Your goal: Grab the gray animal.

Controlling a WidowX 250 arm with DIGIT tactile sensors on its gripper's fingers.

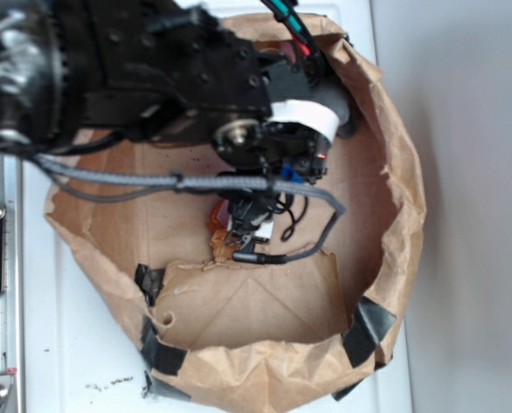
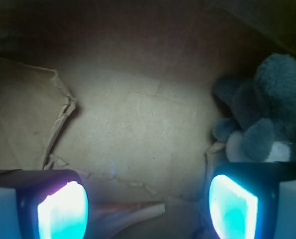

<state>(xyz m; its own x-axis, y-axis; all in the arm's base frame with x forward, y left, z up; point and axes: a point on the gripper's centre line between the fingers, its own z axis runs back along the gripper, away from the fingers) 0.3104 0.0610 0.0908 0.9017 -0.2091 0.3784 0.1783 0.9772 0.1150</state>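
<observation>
Gray animal point(image 2: 267, 114): lying at right of wrist view, just beyond right fingertip, not between jaws.
Gripper point(image 2: 148, 204): spread wide, empty, lowered inside paper bag point(image 1: 385, 215).
Seashell point(image 1: 219, 234): orange edge visible under gripper in exterior view.
Progress: approach made, no grasp yet; remaining, by judgement: shift right, close on plush.

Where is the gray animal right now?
In the wrist view, the gray animal sits at the right edge on the paper bag floor, just beyond the open gripper's right finger.
</observation>
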